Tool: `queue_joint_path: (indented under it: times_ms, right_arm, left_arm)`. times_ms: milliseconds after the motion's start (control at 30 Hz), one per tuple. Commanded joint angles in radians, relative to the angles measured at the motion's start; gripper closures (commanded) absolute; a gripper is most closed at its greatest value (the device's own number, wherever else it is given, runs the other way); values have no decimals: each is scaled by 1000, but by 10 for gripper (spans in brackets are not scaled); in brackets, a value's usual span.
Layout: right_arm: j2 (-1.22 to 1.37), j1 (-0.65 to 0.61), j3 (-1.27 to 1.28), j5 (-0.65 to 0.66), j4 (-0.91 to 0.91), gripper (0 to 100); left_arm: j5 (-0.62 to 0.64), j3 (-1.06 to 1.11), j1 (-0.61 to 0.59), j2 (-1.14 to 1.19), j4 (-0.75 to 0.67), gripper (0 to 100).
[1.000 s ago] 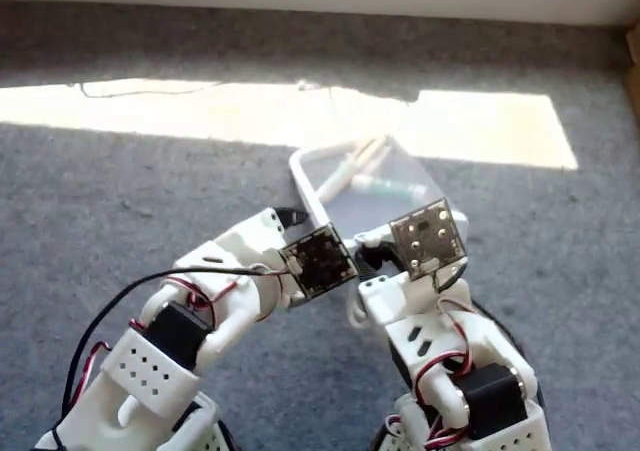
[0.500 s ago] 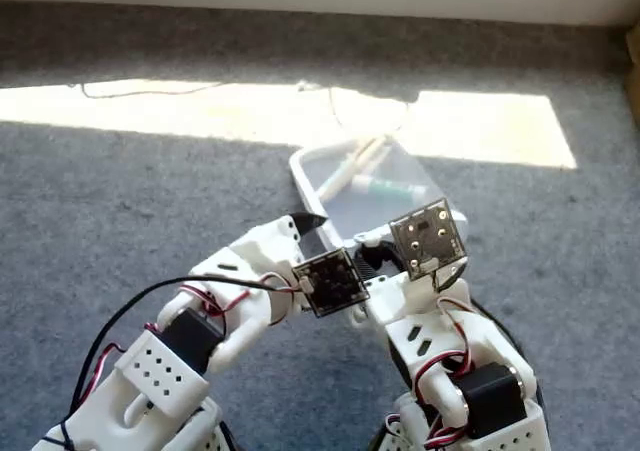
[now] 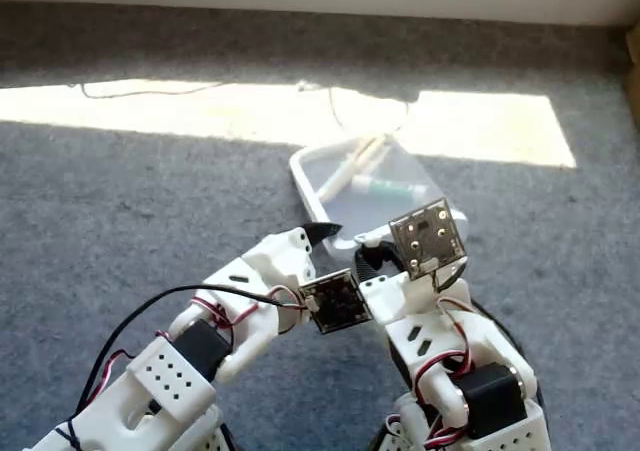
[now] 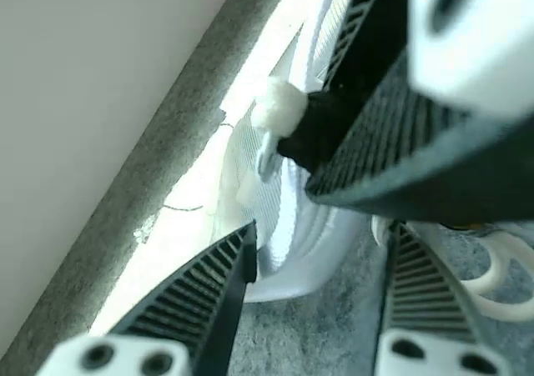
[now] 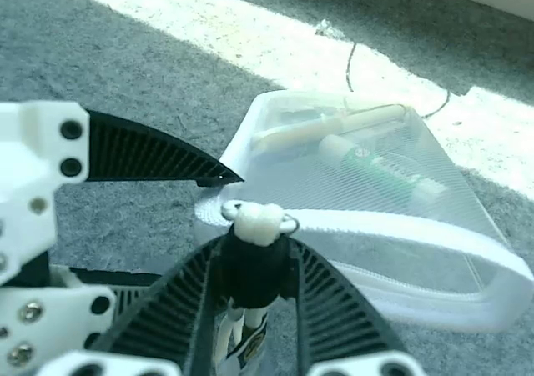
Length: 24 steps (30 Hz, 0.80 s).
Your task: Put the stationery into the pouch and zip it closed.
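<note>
A clear mesh pouch (image 3: 372,186) lies on the grey carpet (image 3: 150,211), with pens (image 5: 325,128) and a green-banded tube (image 5: 377,174) inside. The right gripper (image 5: 253,259) is clamped on the zipper pull (image 5: 255,223) at the pouch's near end. The left gripper (image 4: 321,255), jaws apart, sits just beside that corner, holding nothing

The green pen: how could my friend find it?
On the grey carpet, by the sunlit patch, lies a see-through pouch. Inside, beside pale cream sticks, lies the green pen, the only thing with green on it.
</note>
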Motion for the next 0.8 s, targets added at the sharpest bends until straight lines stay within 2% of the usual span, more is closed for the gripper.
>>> queue_joint_path:
  times_ms: [0, 133, 333, 633, 767]
  right_arm:
    - [-10, 8, -10, -6, -38, 988]
    - [-10, 12, -10, -6, -38, 988]
    - [-10, 12, -10, -6, -38, 988]
    - [-10, 15, -13, -3, -38, 988]
    - [-10, 15, -13, -3, -38, 988]
  left_arm:
    - [80, 4, 15, -15, -57, 766]
    - [107, 5, 10, -21, -57, 770]
    - [107, 5, 15, -21, -57, 880]
    - [107, 7, 12, -22, -55, 976]
    - [107, 7, 5, -22, -54, 972]
